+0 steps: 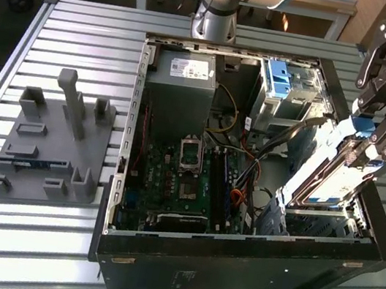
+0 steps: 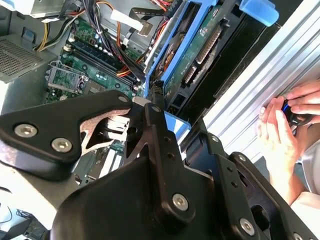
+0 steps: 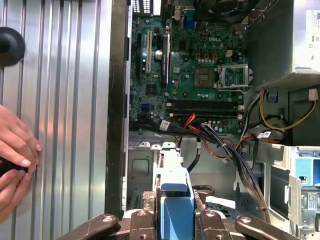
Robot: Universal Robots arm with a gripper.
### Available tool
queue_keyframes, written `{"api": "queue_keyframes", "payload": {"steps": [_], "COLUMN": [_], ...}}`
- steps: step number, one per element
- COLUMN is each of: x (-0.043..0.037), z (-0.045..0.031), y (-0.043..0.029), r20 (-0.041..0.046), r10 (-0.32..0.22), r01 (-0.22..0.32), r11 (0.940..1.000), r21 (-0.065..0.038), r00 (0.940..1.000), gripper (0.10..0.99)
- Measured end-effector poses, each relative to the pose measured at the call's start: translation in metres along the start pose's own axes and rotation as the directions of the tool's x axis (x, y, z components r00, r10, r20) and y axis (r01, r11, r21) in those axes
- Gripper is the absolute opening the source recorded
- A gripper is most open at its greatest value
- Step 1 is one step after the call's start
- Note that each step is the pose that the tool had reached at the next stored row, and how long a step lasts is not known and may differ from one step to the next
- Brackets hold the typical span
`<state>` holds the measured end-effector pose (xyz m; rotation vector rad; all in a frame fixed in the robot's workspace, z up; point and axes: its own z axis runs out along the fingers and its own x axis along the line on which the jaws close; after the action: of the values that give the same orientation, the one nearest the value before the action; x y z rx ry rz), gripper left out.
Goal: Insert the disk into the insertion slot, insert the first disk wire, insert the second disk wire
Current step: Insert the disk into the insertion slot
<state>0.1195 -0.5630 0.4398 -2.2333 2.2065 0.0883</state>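
Observation:
The disk (image 1: 326, 170) is a flat silver drive in a blue carrier. It hangs tilted, with its lower end down inside the open computer case at the exterior view's right. My gripper (image 1: 368, 154) is shut on its upper end at the blue tab (image 3: 175, 200), one finger on each side (image 3: 176, 222). The second wrist view shows the disk's underside (image 2: 197, 55) with its circuit board and blue frame. The insertion slot (image 3: 139, 169), a silver sheet-metal bay, lies right under the disk. Loose black and orange wires (image 3: 232, 157) run beside it; I cannot tell which ones belong to the disk.
A person's hands (image 3: 15, 160) rest on the slatted table (image 3: 60, 100) close outside the case wall. Inside the case are the motherboard (image 1: 180, 179), a grey power supply (image 1: 182, 76) and a taller cage with a light-blue piece (image 1: 288, 83). A grey fixture plate (image 1: 52, 143) stands at the exterior view's left.

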Motion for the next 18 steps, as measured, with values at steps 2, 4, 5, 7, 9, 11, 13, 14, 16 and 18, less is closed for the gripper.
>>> {"api": "queue_keyframes", "payload": {"steps": [2,4,5,7,9,11,13,14,16,18], "x": [0.0001,0.0003,0.0003,0.0003,0.0003,0.0002,0.0001,0.0,-0.0001,-0.0001], "z": [0.0028,0.0061,0.0066,0.0065,0.0063,0.0043,0.0006,-0.0009,-0.0014,-0.0015], "y": [0.0001,-0.0002,-0.0003,-0.0003,-0.0003,-0.0011,-0.0019,-0.0024,-0.0028,-0.0029], "r20": [-0.0005,0.0014,0.0014,0.0012,0.0013,0.0022,0.002,0.0017,0.0019,0.0022], "r10": [0.002,0.003,0.004,0.006,0.009,0.012,0.016,0.019,0.026,0.037], "r01": [-0.002,-0.003,-0.004,-0.006,-0.009,-0.012,-0.016,-0.019,-0.026,-0.037], "r11": [1.0,1.0,1.0,1.0,1.0,0.9999,0.9999,0.9998,0.9996,0.9993], "r21": [0.0,0.0,0.0,0.0,0.0,-0.002,-0.005,-0.006,-0.008,-0.009], "r00": [1.0,1.0,1.0,1.0,1.0,0.9999,0.9999,0.9998,0.9997,0.9993], "gripper": [0.365,0.365,0.365,0.365,0.365,0.365,0.365,0.365,0.365,0.365]}}
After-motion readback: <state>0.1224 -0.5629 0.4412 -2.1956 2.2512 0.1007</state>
